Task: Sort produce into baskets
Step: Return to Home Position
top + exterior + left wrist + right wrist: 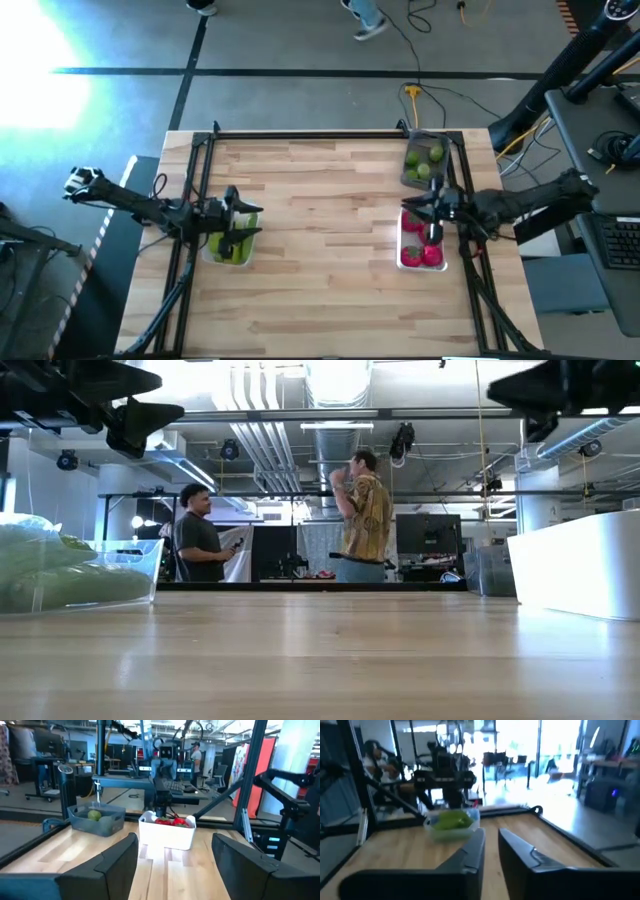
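Green cucumbers lie in a clear basket (228,247) at the table's left; it also shows in the low view (85,575) and the right wrist view (451,823). Red tomatoes fill a whitish basket (421,248) at the right, also in the left wrist view (167,833). Green limes sit in a grey basket (424,163) behind it, also in the left wrist view (96,818). My left gripper (247,226) hovers over the cucumber basket, open and empty (175,862). My right gripper (418,212) hovers over the tomato basket's far end, its fingers nearly together and empty (491,851).
A black frame (300,137) runs along the table's far edge and down both sides. The bare wood in the middle (320,230) lies between the baskets. People stand in the room beyond the table (365,515).
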`<state>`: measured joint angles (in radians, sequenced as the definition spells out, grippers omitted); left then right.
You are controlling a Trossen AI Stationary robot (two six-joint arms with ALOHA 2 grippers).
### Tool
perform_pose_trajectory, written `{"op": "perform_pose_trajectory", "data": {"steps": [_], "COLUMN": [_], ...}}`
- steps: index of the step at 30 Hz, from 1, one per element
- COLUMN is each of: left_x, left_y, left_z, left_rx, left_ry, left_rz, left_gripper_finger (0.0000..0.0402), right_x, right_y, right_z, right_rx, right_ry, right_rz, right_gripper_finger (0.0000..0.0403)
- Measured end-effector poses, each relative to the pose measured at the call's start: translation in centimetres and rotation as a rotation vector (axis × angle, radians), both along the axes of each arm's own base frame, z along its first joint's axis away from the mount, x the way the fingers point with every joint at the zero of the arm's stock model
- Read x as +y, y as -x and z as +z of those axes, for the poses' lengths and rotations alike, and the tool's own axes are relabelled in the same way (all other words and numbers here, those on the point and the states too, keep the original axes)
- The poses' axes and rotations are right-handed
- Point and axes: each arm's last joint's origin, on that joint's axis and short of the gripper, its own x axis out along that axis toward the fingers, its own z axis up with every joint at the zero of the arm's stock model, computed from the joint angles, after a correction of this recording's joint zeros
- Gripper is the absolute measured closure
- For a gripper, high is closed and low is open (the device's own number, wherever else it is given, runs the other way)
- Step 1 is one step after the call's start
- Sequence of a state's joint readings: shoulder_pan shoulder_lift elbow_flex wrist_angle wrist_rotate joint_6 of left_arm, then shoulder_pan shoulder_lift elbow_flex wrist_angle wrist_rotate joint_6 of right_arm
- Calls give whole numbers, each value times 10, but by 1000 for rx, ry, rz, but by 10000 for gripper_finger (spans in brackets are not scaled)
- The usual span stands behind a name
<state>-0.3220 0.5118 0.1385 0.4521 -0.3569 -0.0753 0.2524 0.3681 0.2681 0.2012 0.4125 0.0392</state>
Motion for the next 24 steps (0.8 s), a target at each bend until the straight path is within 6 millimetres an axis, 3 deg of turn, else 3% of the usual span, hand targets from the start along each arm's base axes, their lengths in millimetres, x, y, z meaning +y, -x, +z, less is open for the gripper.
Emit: {"op": "perform_pose_trajectory", "data": {"steps": [4,9,16,18,24], "left_x": [2,6,10,11,13], "left_y": [5,14,26,28,33], "left_z": [-1,-6,-17,-25,-24], "left_rx": [1,32,-48,-54,-78], "left_ry": [-12,-21,-2,3,46], "left_rz": [27,54,32,35,37], "left_gripper_finger": [178,195,211,215,228], "right_x": [2,4,-1,-1,1], "right_y": [13,21,38,38,31], "right_z": [-13,-27,-27,-28,-47], "right_rx": [-41,-55,-90,-95,-87], "right_ry": [17,-3,-33,-5,-9], "right_rz": [2,52,106,89,95], "right_gripper_finger": [389,391,390,390,390]}}
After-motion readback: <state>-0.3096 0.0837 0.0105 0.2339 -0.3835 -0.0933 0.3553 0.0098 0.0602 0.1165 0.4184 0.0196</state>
